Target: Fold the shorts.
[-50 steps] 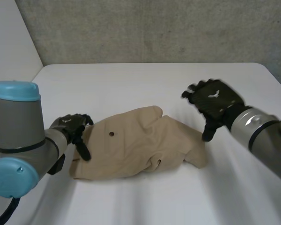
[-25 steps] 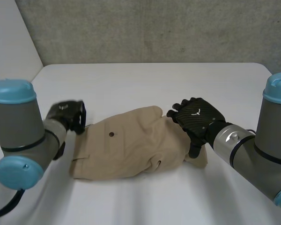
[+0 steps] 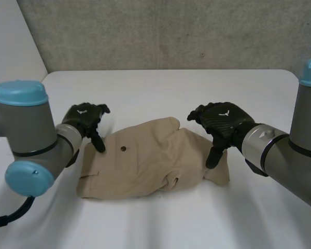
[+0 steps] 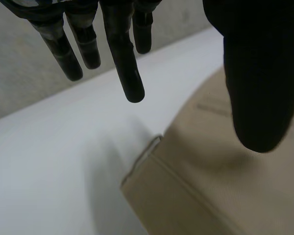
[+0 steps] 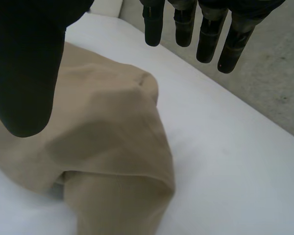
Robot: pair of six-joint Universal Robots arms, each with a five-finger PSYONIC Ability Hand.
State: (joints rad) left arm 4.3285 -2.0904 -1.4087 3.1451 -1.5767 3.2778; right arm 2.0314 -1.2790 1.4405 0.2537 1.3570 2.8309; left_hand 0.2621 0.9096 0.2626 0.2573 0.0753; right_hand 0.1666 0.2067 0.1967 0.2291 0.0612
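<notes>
Shorts of tan fabric (image 3: 145, 161) lie rumpled at the middle of the white table (image 3: 160, 88). Over their left edge the black left hand (image 3: 84, 117) hovers, fingers spread and holding nothing. The black right hand (image 3: 221, 122), equally spread and empty, hangs above the bunched opposite end.

A robotics lab or test cell: a grey left arm (image 3: 26, 135) and right arm (image 3: 285, 155) with light-blue caps stand at a plain white worktop (image 3: 160, 88), backed by a rough grey concrete wall (image 3: 171, 31) and a white side panel (image 3: 10, 46)
</notes>
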